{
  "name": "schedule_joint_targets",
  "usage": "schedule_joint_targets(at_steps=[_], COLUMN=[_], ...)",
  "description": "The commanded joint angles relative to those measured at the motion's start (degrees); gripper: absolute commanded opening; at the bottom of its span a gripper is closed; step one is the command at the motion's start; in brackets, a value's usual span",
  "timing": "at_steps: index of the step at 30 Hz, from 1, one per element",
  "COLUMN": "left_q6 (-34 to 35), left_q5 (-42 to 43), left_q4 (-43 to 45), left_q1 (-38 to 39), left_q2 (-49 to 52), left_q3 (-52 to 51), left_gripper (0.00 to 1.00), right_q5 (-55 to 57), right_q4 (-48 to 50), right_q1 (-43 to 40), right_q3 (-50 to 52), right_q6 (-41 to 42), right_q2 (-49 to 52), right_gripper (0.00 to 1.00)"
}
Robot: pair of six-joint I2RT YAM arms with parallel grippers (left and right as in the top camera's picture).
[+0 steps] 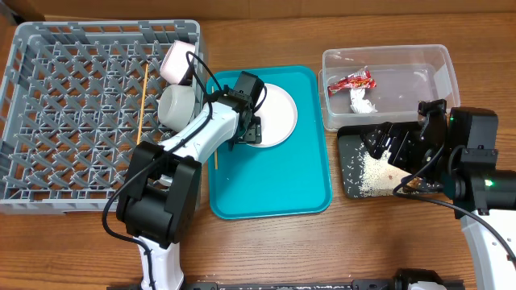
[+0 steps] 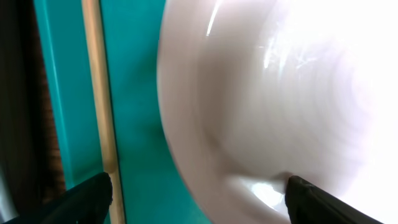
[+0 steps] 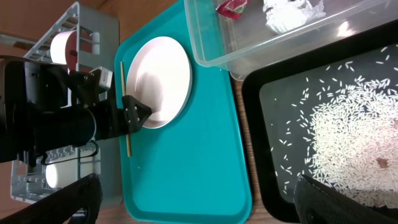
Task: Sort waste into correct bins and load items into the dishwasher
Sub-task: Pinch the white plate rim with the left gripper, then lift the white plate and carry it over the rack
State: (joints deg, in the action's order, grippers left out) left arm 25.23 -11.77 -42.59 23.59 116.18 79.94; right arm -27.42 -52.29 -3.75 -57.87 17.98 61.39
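Step in hand: loading the dishwasher, with the left arm down at the white plate [image 1: 274,113] on the teal tray [image 1: 282,189], lining up a pick
Left gripper [image 2: 199,194]: fingers spread wide and holding nothing; in the wrist view one tip sits by the loose chopstick [image 2: 99,87] and the other over the plate's surface, so the near rim lies between them
Contact: cannot tell whether either finger touches the plate
Plate: flat on the far half of the tray, its near rim just beside the loose chopstick
Right gripper [image 3: 196,194]: also wide open and empty, hanging above the black tray [image 1: 348,161]
Waste: looks sorted, with the red wrapper [image 1: 352,80] and paper wad [image 1: 363,102] in the clear tub [image 1: 439,68] and the rice [image 1: 375,171] heaped in the black tray
Dish rack [image 1: 48,161]: a pink bowl [image 1: 176,63] and a white bowl [image 1: 177,105] stand at its right side, and a second chopstick [image 1: 143,97] lies across the pegs
Left to do: by the look of it, this plate and the loose chopstick
Next move calls for: working one finger under the rim — a flat plate on a flat tray gives little to bite on — then closing, lifting and carrying it left to stand on edge between the pegs
Risk: the plate may slide away rather than lift, and the outer finger could nudge the chopstick off the tray's edge
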Motion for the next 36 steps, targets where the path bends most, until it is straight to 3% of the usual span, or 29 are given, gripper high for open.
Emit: schedule_joint_targets(at_steps=[1,9,17,26,33,36], left_q6=[-1.5,-2.9,7.1,7.9,8.2,8.2], left_q5=[1.1,8.2,9.8,11.3,11.0,11.8], left_q4=[0.1,-3.0,-3.8,2.3,3.2,3.2], left_q1=[-0.1,0.9,-2.3,-2.6,-3.8,-4.0], left_q2=[0.3,0.2,0.4,0.8,0.8,0.8], left_q3=[-0.6,7.9,5.5,2.9,-0.1,0.3], left_gripper=[0.89,0.88,0.81,0.61,0.55,0.58], right_q5=[0.4,0.4,0.4,0.4,0.4,0.4], right_q4=[0.3,0.3,0.3,0.3,0.3,0.3], right_q1=[-0.3,-0.3,-0.3,-0.3,-0.3,-0.3], right_q3=[-1.1,-1.1,-1.1,-1.1,-1.1,-1.1], right_q6=[-0.2,-0.2,-0.2,-0.2,-0.2,-0.2], right_q2=[-0.5,-0.5,-0.5,-0.5,-0.5,-0.5], right_gripper=[1.00,1.00,1.00,1.00,1.00,1.00])
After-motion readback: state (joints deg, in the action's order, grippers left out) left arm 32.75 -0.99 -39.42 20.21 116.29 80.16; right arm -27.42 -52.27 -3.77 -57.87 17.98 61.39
